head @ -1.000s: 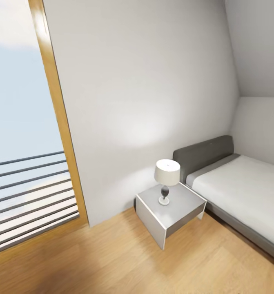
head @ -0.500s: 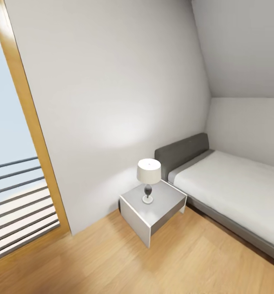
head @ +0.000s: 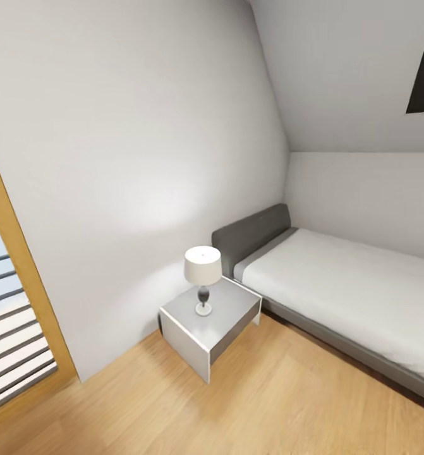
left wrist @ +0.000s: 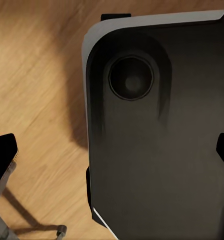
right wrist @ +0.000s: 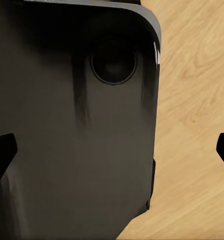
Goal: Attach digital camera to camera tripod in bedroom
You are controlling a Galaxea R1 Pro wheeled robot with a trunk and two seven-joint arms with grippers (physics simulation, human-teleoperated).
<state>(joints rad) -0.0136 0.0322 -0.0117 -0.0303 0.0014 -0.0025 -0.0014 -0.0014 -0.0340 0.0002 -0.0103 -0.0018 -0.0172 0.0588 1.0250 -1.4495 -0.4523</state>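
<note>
- Bedroom corner: matte pale wall [head: 142,126], sloped ceiling, smooth wooden floor [head: 268,404].
- Boxy grey table [head: 227,316] beside the bed [head: 338,284], touching its headboard end; a lamp [head: 203,272] with a white drum shade stands on it.
- Floor is open ahead of the table.
- Left tool [left wrist: 112,155] and right tool [right wrist: 112,155] both released, black tips wide apart over the robot's dark base [left wrist: 157,150].
</note>
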